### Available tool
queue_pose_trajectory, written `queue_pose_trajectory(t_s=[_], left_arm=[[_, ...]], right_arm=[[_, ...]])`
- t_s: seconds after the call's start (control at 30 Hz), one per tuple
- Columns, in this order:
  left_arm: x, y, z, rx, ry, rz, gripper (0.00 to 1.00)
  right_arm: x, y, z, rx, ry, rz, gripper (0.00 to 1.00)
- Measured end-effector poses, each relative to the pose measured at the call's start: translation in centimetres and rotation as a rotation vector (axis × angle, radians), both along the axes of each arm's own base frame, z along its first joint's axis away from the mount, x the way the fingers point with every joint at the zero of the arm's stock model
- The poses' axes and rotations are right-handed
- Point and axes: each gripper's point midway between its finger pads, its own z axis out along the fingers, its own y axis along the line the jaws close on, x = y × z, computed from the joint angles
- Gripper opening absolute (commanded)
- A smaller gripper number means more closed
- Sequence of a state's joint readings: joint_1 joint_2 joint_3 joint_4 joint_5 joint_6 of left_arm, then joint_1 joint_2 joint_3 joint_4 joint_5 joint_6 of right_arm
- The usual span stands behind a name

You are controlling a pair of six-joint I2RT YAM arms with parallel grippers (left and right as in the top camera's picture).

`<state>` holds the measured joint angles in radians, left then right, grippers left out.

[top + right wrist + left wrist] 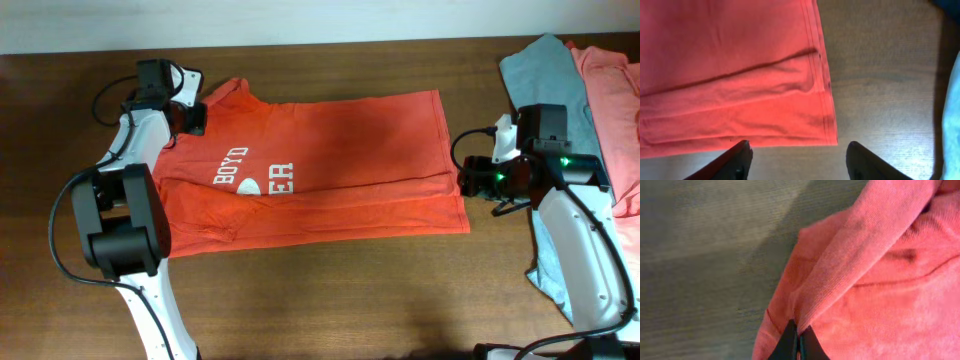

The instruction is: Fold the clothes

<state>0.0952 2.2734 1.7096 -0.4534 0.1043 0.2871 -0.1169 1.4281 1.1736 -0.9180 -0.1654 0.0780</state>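
The orange-red T-shirt (pixel 330 165) lies partly folded over on the wooden table, white "BOYD" print showing left of its middle. My left gripper (pixel 193 118) is at the shirt's upper left corner, by the sleeve. In the left wrist view it (pixel 798 332) is shut on a raised fold of the orange-red cloth (pixel 875 280). My right gripper (pixel 468 182) is at the shirt's right hem. In the right wrist view it (pixel 799 147) stands open just off the hem's near corner (pixel 830 137), with bare wood between the fingers.
A grey T-shirt (pixel 545 75) and a salmon-pink one (pixel 612 100) lie piled at the right edge, partly under the right arm. The grey cloth (pixel 952 120) also shows beside the right gripper. The dark wooden table (pixel 330 290) borders a pale wall at the back.
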Motion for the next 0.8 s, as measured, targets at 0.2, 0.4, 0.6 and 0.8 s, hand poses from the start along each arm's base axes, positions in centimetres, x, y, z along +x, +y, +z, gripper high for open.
queue_pose_trajectory(t_s=[0.2, 0.4, 0.6, 0.8], left_arm=[[-1.6, 0.0, 0.1, -0.035, 0.094, 0.048, 0.0], [-2.4, 0.7, 1.3, -0.076, 0.127, 0.132, 0.0], [-3.5, 0.4, 1.2, -0.111, 0.174, 0.161, 0.01], [-3.7, 0.2, 1.2, -0.122, 0.184, 0.164, 0.0]], right_arm=[[2.9, -0.3, 0.3, -0.016, -0.098, 0.015, 0.64], [8.5, -0.9, -0.7, -0.039, -0.231, 0.036, 0.78], [14.9, -1.0, -2.4, -0.023, -0.255, 0.077, 0.88], [21.3, -0.9, -4.5, -0.015, -0.221, 0.11, 0.91]])
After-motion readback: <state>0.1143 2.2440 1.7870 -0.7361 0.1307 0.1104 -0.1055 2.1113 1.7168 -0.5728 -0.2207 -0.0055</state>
